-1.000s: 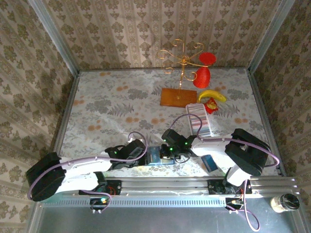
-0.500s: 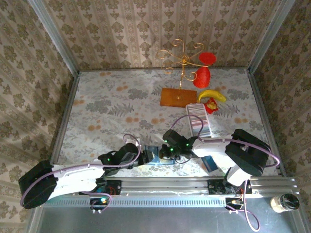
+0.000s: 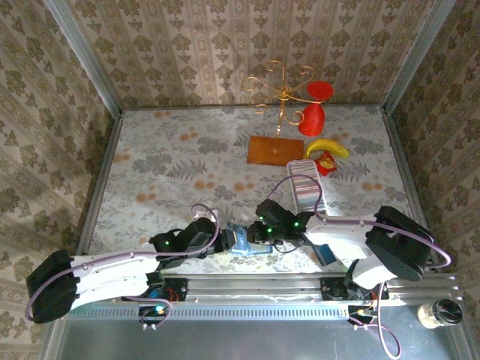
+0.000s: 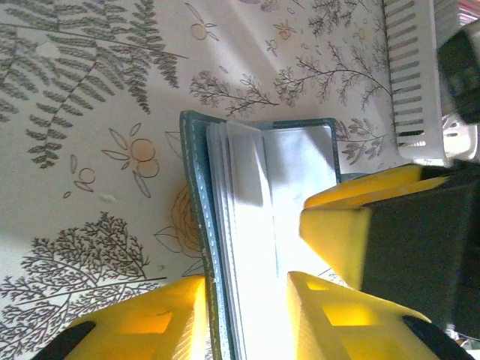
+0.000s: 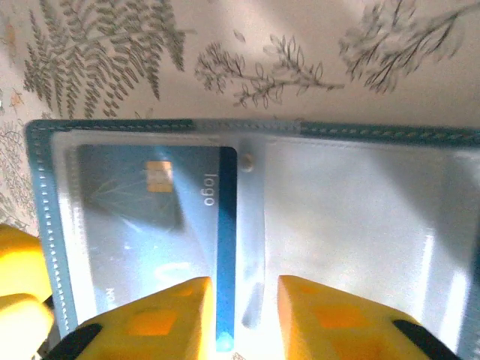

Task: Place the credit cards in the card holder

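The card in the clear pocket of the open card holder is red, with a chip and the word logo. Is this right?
No. The card in the clear pocket of the open card holder is blue, not red; the right wrist view shows it. The chip and the word logo are correct.

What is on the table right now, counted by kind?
Holder: 1
Blue cards: 2, one sleeved, one loose
Tray: 1, contents too small to count
Board: 1
Banana: 1
Stand: 1
Red items on it: 2
Red-yellow item by the banana: 1
Total: 10
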